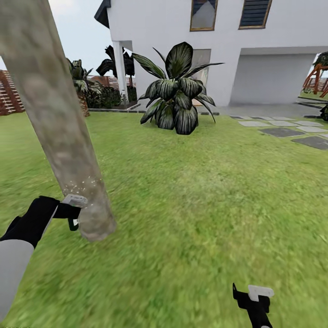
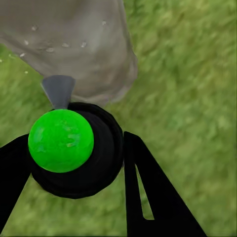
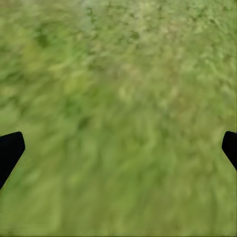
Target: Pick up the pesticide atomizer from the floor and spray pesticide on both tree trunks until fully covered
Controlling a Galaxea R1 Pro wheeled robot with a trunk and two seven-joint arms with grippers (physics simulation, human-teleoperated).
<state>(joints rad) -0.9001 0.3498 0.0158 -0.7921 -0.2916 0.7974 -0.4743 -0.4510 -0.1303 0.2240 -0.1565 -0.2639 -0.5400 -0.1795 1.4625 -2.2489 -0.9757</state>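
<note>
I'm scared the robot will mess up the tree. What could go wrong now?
1. The left claw holds the pesticide atomizer very close to the tree trunk, so it might bump it.
2. Specks of spray sit low on the trunk; the part higher up looks bare and may get missed.
3. The right claw hangs open low over the grass and could scrape it.

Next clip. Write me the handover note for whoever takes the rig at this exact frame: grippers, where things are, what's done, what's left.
Left gripper: shut on the pesticide atomizer, its green top lit, grey nozzle aimed at the tree trunk close ahead.
Right gripper: open, empty, low over the grass.
Done: atomizer picked up; pale specks show near the trunk's base, so spraying appears under way.
Left: full coverage of this trunk can't be confirmed; keep spraying, then do the second tree.
</note>
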